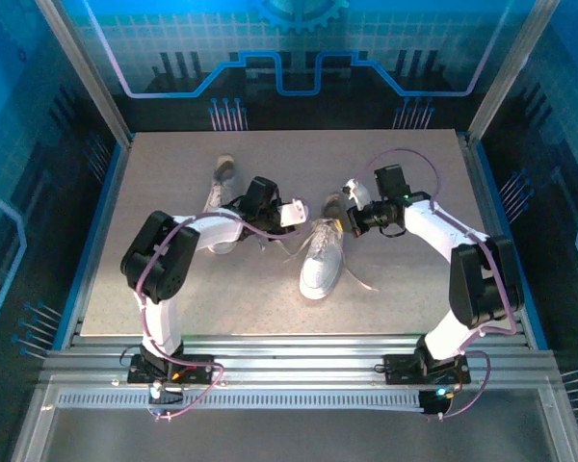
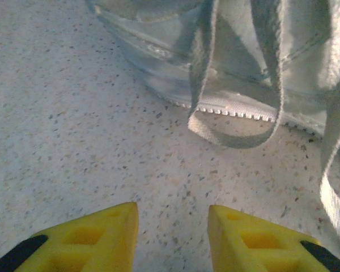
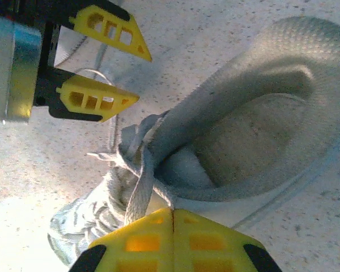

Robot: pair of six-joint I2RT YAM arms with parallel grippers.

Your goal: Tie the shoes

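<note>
Two white shoes lie on the speckled table. One shoe sits mid-table with its toe toward the arms and its laces trailing loose. The other shoe lies at the back left, partly behind my left arm. My right gripper is shut on a lace that runs from the knot at the middle shoe's collar. My left gripper hovers open just left of that shoe, with bare table between its fingers. A lace loop hangs down the shoe's side ahead of it.
The tabletop is fenced by a metal frame and blue panels. A second lace strand drops along the right of the left wrist view. My left gripper also appears open at the upper left of the right wrist view.
</note>
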